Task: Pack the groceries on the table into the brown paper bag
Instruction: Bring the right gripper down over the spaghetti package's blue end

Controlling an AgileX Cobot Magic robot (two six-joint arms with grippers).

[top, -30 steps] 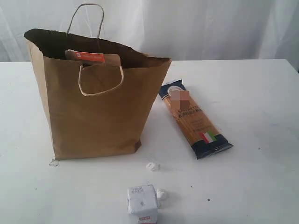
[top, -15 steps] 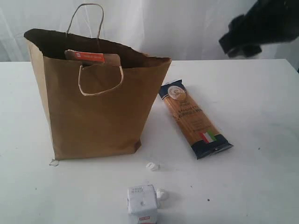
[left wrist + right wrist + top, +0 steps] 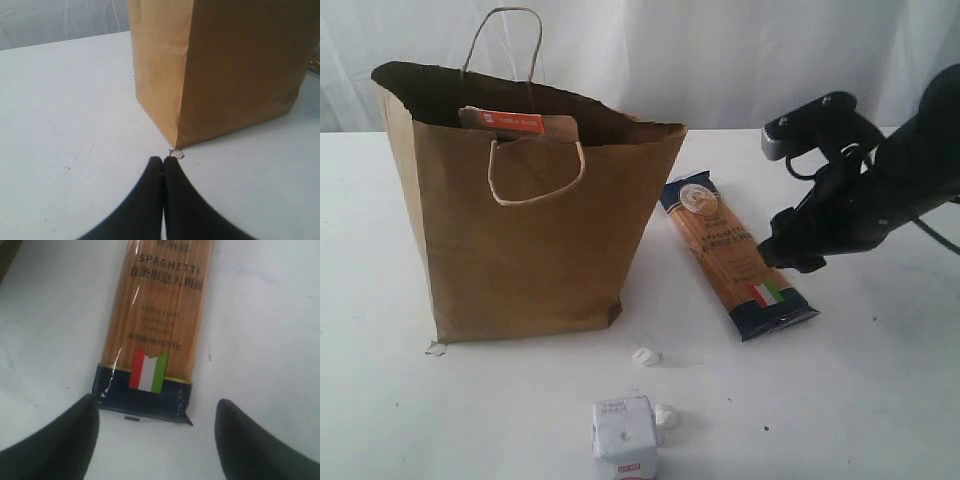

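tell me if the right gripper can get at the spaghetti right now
Likely yes. The right gripper hovers open over the spaghetti's dark end, jaws spread wider than the packet, with nothing between them. The bag stands off to one side, clear of the approach.

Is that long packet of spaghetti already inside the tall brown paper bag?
No, the long spaghetti packet lies flat on the white tabletop, beside the brown paper bag.

At ext. view's lower edge the white carton [image 3: 625, 440] is cut off. The brown orange-labelled pouch [image 3: 520, 124] is mostly hidden by the brown paper bag [image 3: 520, 260] wall (only its top strip is seen); rest of bag's inside can't be told. In rt wrist view the long spaghetti packet [image 3: 155, 325] is cropped at one end, w/ small print blurred.
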